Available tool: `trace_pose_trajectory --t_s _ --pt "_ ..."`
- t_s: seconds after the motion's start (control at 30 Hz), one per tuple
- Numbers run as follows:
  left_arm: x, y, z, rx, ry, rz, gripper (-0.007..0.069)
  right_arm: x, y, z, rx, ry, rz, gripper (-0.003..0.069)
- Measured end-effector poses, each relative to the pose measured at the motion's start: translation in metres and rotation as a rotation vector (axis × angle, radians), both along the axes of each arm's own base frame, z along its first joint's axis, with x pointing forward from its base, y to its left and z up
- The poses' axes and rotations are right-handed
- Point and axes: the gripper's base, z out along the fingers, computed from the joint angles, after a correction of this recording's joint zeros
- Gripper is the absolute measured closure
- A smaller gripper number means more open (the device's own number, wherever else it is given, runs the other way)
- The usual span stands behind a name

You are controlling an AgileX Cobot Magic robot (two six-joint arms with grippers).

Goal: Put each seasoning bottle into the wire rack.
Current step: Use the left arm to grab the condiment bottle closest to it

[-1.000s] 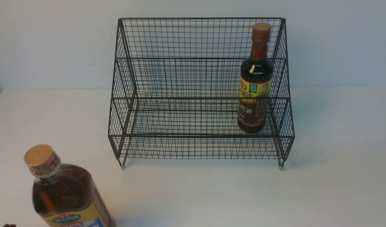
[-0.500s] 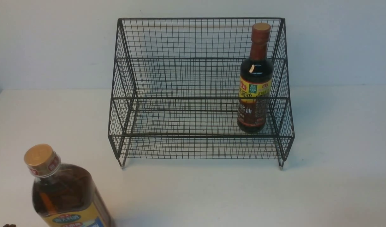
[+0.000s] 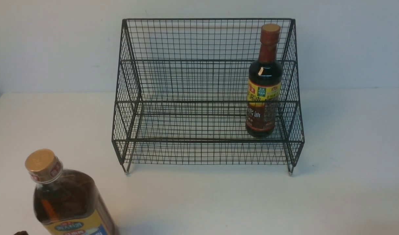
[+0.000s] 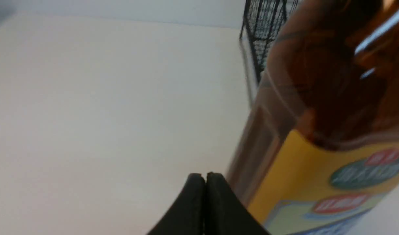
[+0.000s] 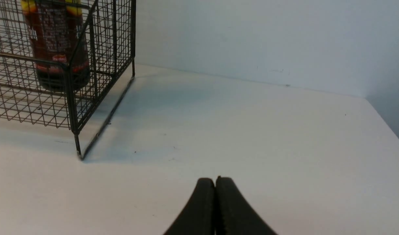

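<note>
Left tool (image 4: 204, 178) clenched empty, just beside amber bottle (image 3: 69, 199); right tool (image 5: 215, 181) clenched empty over bare surface (image 3: 219, 202). Dark bottle (image 3: 264, 88) seated upright at right end of wire rack (image 3: 186, 85); amber bottle not yet racked, stood on surface, front left. Risk: amber bottle could be tipped if nudged by unopened jaws; wide body could be lost from grip. Count: two bottles, one rack, two tools.

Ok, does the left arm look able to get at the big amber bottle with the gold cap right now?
Probably yes. The amber bottle stands on the table, outside the wire rack, and the left pincer sits close beside it with nothing between. It is shut, though, so it must open first.
</note>
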Motion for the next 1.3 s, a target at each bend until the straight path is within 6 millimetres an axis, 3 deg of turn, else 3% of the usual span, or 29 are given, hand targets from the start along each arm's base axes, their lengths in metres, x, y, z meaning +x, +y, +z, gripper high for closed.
trace_pose_trajectory --t_s 0.07,0.27,0.37,0.4,0.43,0.47,0.57,0.67,0.73,0.87,0.93,1.03,1.1,1.3 --pt "0.000 -0.005 0.004 -0.292 0.008 0.019 0.0636 0.000 0.000 0.000 0.000 0.000 0.000 0.0673" --pt "0.001 -0.006 0.011 -0.511 -0.035 0.043 0.0636 0.000 0.000 0.000 0.002 0.000 0.000 0.0673" --pt "-0.003 -0.010 0.036 -0.404 -0.090 -0.029 0.0636 0.000 0.000 0.000 0.002 0.001 -0.001 0.0673" --pt "-0.003 -0.010 0.036 -0.392 -0.087 -0.034 0.0636 0.000 0.000 0.000 0.001 0.001 -0.001 0.0673" --pt "-0.013 -0.013 0.071 -0.279 -0.174 -0.104 0.0636 0.000 0.000 0.000 0.002 0.001 -0.001 0.0673" --pt "-0.014 -0.014 0.074 -0.268 -0.178 -0.114 0.0636 0.000 0.000 0.000 0.002 0.001 -0.001 0.0673" --pt "-0.034 -0.017 0.130 -0.102 -0.301 -0.194 0.0636 0.000 0.000 0.000 0.001 0.001 -0.001 0.0673" --pt "-0.034 -0.022 0.164 0.060 -0.229 -0.272 0.0636 0.000 0.000 0.000 0.001 0.001 -0.001 0.0673" --pt "-0.026 -0.024 0.175 0.136 -0.122 -0.317 0.0634 0.000 0.000 0.000 0.001 0.001 -0.001 0.0673" --pt "0.003 -0.022 0.178 0.222 0.115 -0.350 0.0594 0.000 0.000 0.000 0.001 0.001 -0.001 0.0673" --pt "0.029 -0.019 0.175 0.247 0.243 -0.334 0.0521 0.000 0.000 0.000 0.001 0.001 -0.001 0.0673" --pt "0.050 -0.016 0.172 0.258 0.318 -0.319 0.0419 0.000 0.000 0.000 0.001 0.001 -0.001 0.0673" --pt "0.062 -0.016 0.169 0.248 0.338 -0.311 0.0302 0.000 0.000 0.000 0.001 0.001 -0.001 0.0673" --pt "0.075 -0.016 0.165 0.234 0.368 -0.305 0.0069 0.000 0.000 0.000 0.001 0.001 -0.001 0.0673"
